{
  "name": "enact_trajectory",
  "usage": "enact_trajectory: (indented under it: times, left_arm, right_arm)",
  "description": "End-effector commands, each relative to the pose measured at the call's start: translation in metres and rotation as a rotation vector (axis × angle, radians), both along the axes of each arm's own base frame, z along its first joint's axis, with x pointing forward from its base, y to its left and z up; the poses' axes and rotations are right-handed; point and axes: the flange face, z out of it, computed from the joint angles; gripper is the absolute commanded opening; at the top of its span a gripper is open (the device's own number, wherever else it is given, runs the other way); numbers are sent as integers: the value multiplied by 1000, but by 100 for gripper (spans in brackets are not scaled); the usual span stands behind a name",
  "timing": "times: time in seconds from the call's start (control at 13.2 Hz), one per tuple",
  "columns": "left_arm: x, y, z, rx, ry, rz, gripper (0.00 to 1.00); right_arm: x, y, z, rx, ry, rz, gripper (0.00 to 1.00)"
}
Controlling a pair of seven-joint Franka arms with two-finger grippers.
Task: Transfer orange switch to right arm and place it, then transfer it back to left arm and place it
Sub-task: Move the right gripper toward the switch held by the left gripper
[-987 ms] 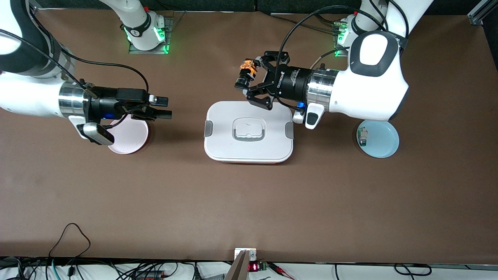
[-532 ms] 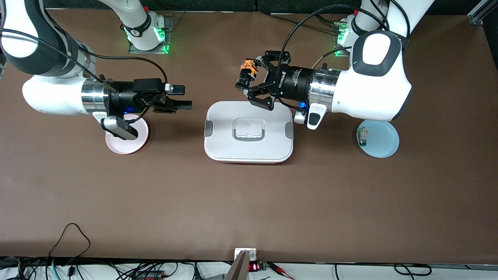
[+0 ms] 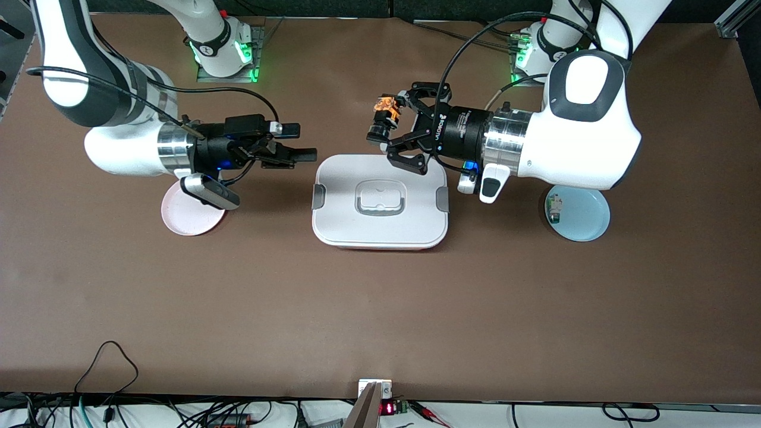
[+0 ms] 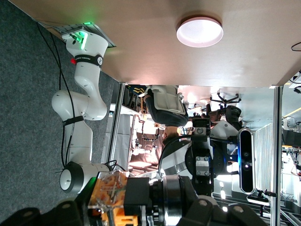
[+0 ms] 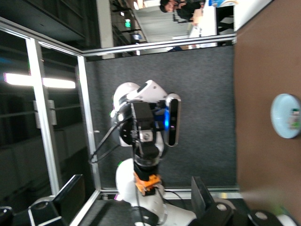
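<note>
The orange switch (image 3: pixel 381 116), orange body with a round black end, hangs in the air with my left gripper (image 3: pixel 389 126) shut on it. It is over the table just off the edge of the white box (image 3: pixel 380 223) that faces the arms' bases. Up close the switch (image 4: pixel 123 197) fills the left gripper (image 4: pixel 127 209). My right gripper (image 3: pixel 301 142) is open and empty, level with the switch, between the pink plate (image 3: pixel 184 221) and the box. In the right wrist view the switch (image 5: pixel 149 181) shows ahead between the open fingers (image 5: pixel 203 194).
A light blue plate (image 3: pixel 585 223) at the left arm's end holds a small white-and-green component (image 3: pixel 554 208). The pink plate lies partly under the right wrist. Cables and a small display run along the table edge nearest the camera.
The right arm has swung its open gripper from over the pink plate toward the box and the switch. The left gripper, still holding the switch, has drifted slightly toward the left arm's end.
</note>
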Motion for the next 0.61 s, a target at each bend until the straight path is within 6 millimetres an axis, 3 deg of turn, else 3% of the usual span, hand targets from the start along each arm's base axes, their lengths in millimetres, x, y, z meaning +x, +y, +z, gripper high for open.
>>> enact_trajectory:
  times: [0.0,0.23,0.53]
  left_arm:
    - [3,-1,7,-28,22,-1,15]
    - [3,-1,6,-28,23,-1,15]
    - [3,-1,7,-28,22,-1,15]
  right_arm:
    - [-13,39,-11,82,18,-31,100]
    - [-17,55,-27,59,4,-51,100]
    - [-24,74,-23,121,42,-74,100]
